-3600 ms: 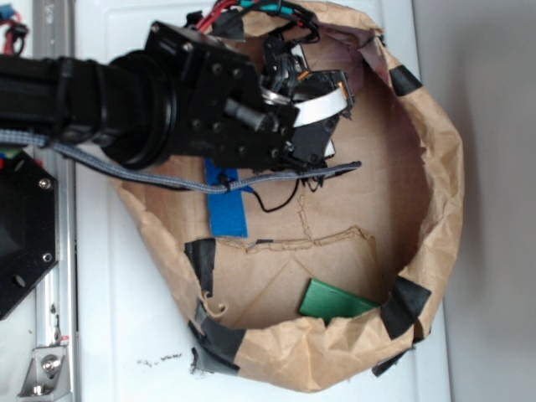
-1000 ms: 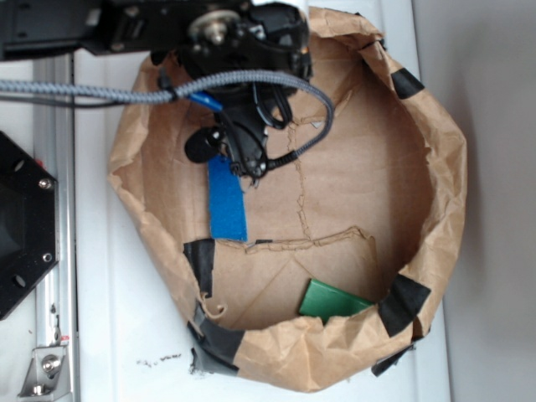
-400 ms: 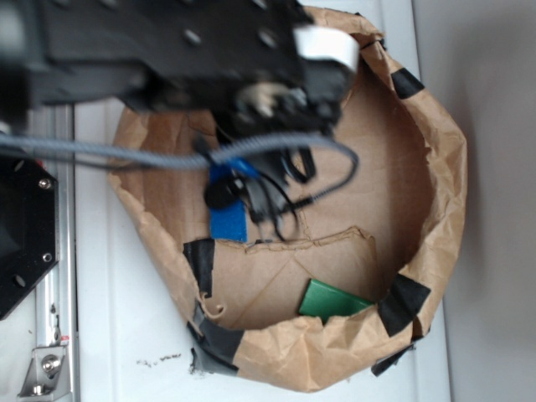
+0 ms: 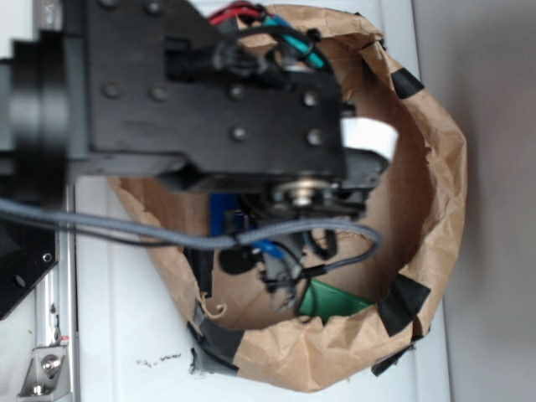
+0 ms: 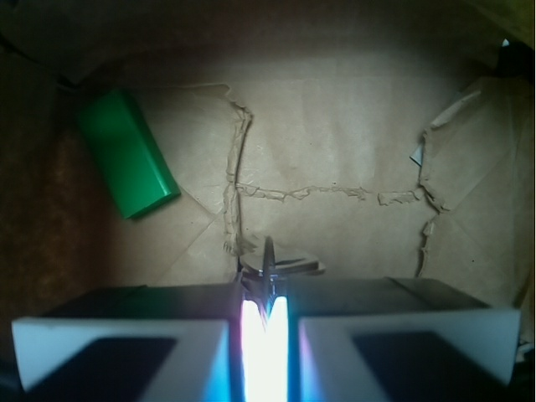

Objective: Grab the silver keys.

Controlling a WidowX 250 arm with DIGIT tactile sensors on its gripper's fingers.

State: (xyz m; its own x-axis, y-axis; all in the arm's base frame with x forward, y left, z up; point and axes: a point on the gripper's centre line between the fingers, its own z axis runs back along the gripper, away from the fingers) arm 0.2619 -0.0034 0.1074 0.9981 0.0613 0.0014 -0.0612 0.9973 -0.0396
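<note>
Claw of mine is pinched tight on the silver keys — they stick out between the pads. They hang above the paper bag floor, right of the green block — clamped so they lift clear.

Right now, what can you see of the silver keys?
Only a little. In the wrist view the silver keys show as a thin dark metal blade standing on edge, with a flat piece behind it, clamped between the nearly closed jaws over the brown paper bag floor. The ring is not visible. In the exterior view the arm hides them.
</note>
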